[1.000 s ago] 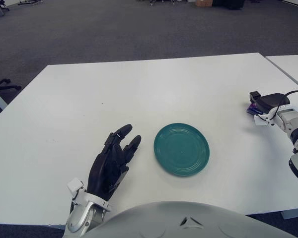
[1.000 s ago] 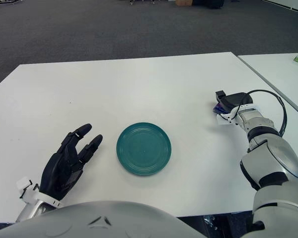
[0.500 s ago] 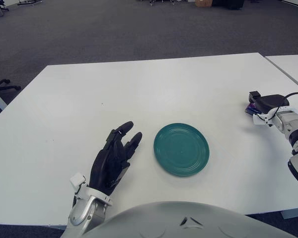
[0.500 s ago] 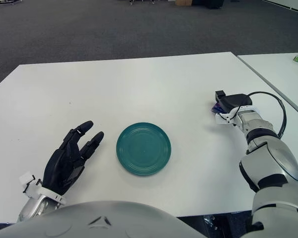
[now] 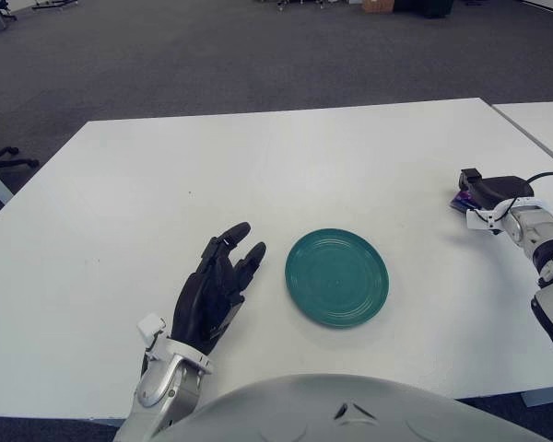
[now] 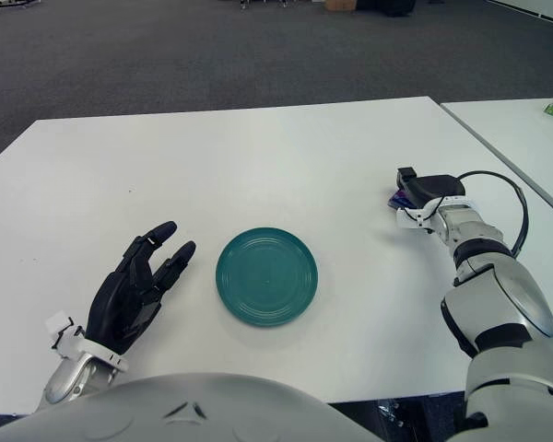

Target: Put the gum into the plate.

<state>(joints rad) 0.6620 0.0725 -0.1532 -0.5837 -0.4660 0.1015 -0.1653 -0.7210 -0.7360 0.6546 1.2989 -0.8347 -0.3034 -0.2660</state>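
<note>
A round green plate lies flat on the white table, near its front middle. The gum is a small purple pack at the table's right side; only its left edge peeks out from under my right hand. That hand is curled down over the pack and holds it low at the table surface, well to the right of the plate. My left hand hovers just left of the plate with its black fingers spread and nothing in them.
A second white table stands close on the right, with a narrow gap between the two. A black cable loops over my right wrist. Grey carpet lies beyond the table's far edge.
My right hand has drifted slightly left and away from me, and the purple pack moved with it. My left hand has slid a little forward toward the plate's left side.
</note>
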